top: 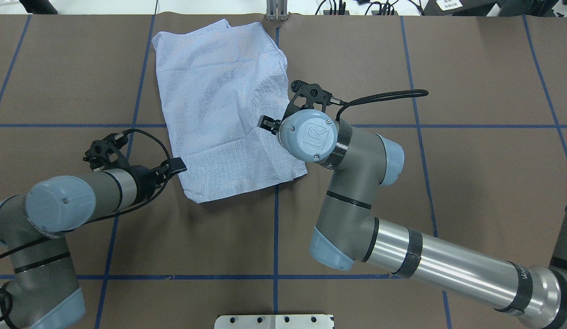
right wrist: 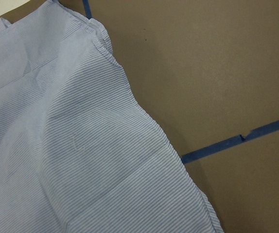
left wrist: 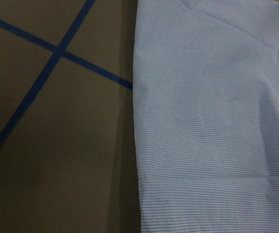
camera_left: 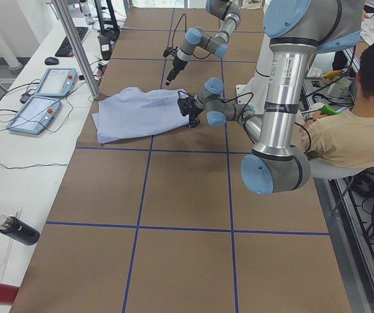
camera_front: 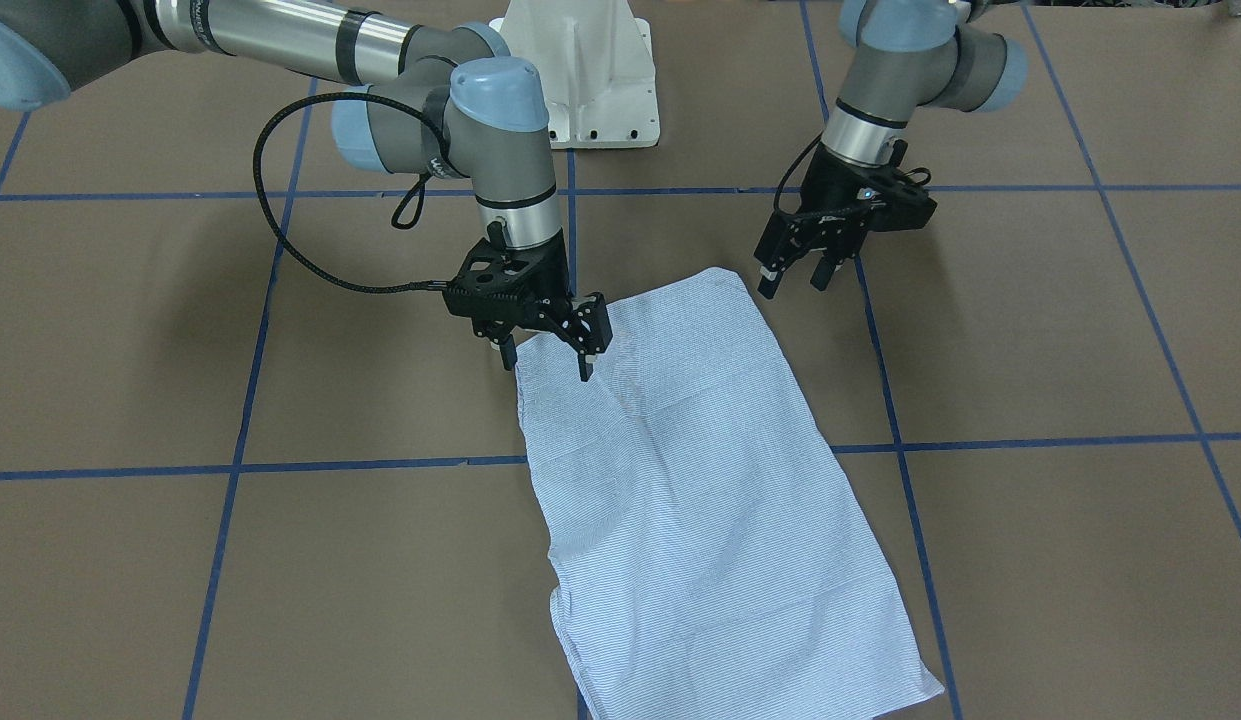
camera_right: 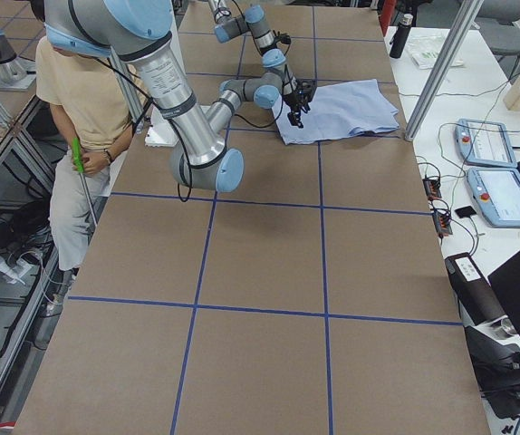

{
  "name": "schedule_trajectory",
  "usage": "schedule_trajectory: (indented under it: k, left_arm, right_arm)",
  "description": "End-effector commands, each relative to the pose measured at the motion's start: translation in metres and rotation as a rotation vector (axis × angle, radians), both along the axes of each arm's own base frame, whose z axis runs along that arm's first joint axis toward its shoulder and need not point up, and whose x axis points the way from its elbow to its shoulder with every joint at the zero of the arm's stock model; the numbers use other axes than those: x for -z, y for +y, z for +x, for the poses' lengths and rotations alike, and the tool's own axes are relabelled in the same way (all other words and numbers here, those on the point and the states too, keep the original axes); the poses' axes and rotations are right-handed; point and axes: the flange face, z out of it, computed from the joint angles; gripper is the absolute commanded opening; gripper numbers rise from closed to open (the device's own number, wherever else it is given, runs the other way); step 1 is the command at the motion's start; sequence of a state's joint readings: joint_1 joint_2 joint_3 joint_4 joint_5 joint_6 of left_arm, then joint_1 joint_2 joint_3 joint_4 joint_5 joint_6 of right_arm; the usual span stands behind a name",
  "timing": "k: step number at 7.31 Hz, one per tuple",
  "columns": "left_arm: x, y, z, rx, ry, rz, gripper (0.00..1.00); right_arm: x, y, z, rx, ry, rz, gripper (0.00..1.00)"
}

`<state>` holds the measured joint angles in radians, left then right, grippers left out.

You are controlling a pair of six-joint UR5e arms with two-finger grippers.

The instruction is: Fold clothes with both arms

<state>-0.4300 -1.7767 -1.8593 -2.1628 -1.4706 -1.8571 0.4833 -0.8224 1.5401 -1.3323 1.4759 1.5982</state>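
On the table [camera_front: 1030, 330], one folded shirt [camera_front: 700, 480], one left arm [camera_front: 880, 90], one right arm [camera_front: 505, 150], both jaws spread

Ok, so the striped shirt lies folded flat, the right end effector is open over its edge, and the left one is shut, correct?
No: the left end effector is open too, jaws apart, as the exterior front-facing view shows. The rest holds.

Light blue-and-white fine-striped shirt [camera_front: 710, 500]; brown table [camera_front: 1060, 580] with blue tape lines [camera_front: 380, 464].
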Motion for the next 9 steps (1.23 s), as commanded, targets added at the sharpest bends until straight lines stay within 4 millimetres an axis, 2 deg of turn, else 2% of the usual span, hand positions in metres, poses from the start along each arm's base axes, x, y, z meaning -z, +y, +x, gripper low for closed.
schedule_trajectory:
  k: [1,2,3,4,5,7,8,9]
  left_arm:
    - [0.014,0.007,0.044,0.032,0.065,-0.088,0.78]
    - [0.014,0.017,0.051,0.019,0.069,-0.096,0.76]
    - [0.013,0.018,0.052,0.038,0.083,-0.120,0.53]
    - [0.011,0.018,0.051,0.048,0.086,-0.134,0.11]
    - [0.007,0.019,0.049,0.044,0.077,-0.129,0.00]
    - [0.011,0.020,0.047,0.044,0.085,-0.126,0.00]
    - [0.012,0.020,0.047,0.045,0.088,-0.124,0.00]
    - [0.012,0.020,0.047,0.045,0.088,-0.124,0.00]
  right_arm:
    - [-0.001,0.000,0.000,0.001,0.000,0.001,0.99]
    - [-0.002,0.000,0.001,0.001,0.001,0.001,0.99]
    - [0.000,0.000,0.001,0.001,-0.001,0.002,0.99]
    - [0.000,0.001,0.001,0.000,-0.005,0.003,0.99]
    - [-0.001,0.002,0.000,0.002,-0.004,0.001,0.99]
    - [0.004,0.014,-0.011,-0.061,-0.058,-0.076,0.94]
    - [-0.003,0.022,-0.024,-0.117,-0.097,-0.167,0.94]
    - [-0.003,0.027,-0.032,-0.150,-0.125,-0.220,0.87]
